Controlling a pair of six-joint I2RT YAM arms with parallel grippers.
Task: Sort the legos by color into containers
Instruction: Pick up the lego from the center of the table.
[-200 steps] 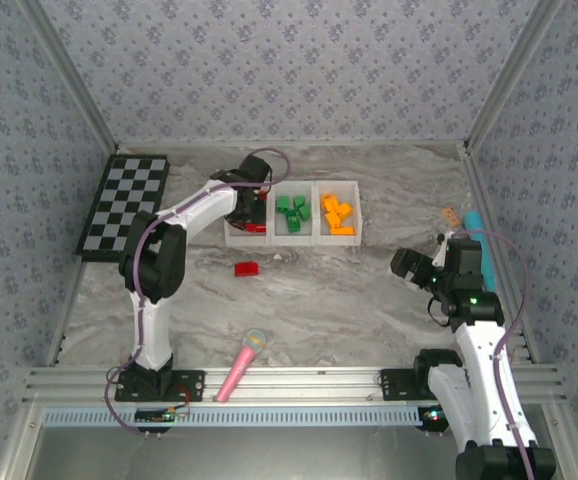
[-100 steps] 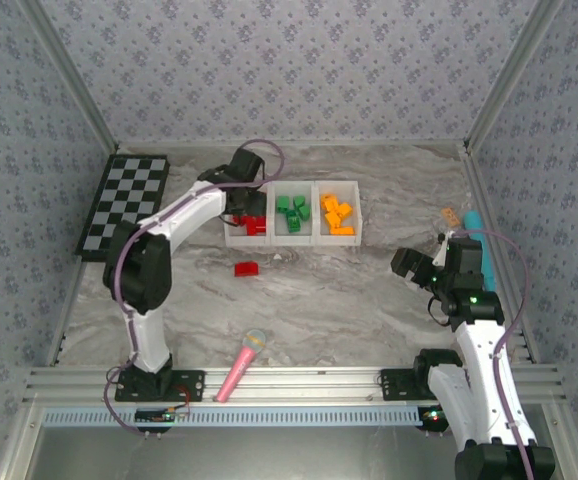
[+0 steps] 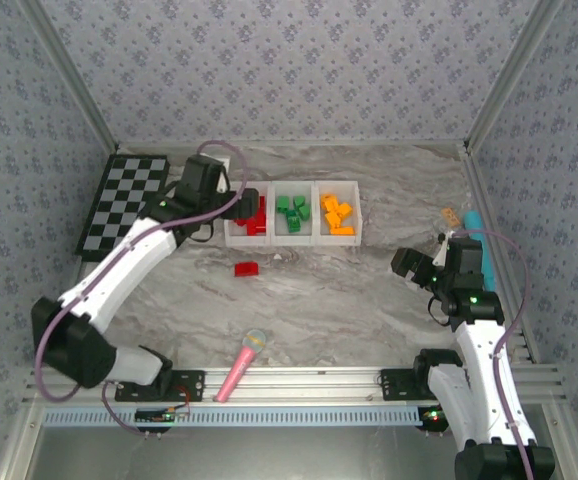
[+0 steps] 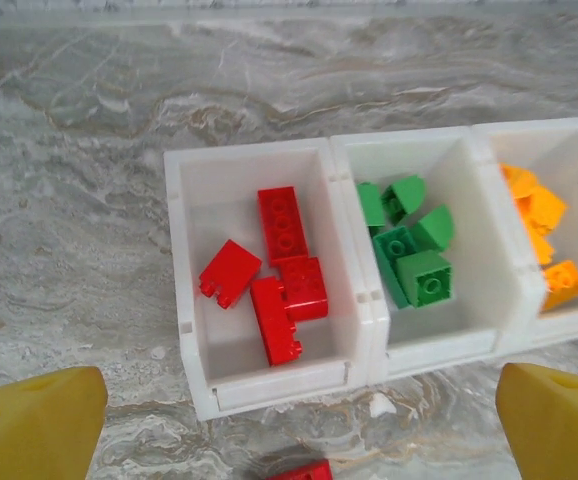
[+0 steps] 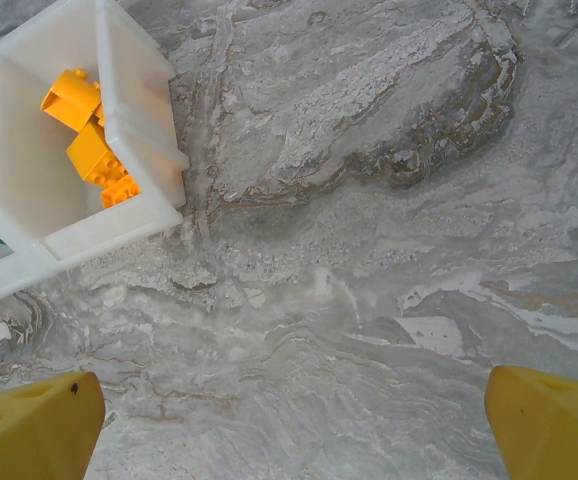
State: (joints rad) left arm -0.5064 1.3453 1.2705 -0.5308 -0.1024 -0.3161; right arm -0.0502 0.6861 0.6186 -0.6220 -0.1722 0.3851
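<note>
Jaws of the left gripper [image 4: 297, 420] stand spread wide and empty, by the left end of the bins [image 4: 181, 300]. Four red legos [image 4: 284, 265] lie in the left bin, green ones [image 4: 409, 250] in the middle, orange ones [image 4: 539, 225] in the right. One red brick [image 3: 246, 268] lies on the table [image 3: 349, 290] just before the bins. Right gripper [image 5: 289, 425], jaws likewise spread and empty, hovers over bare table right of the bins.

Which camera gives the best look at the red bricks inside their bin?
The left wrist view: it looks down at a slant on four separate red bricks in the leftmost bin. The top view shows them as a small red patch beside the left arm.
</note>
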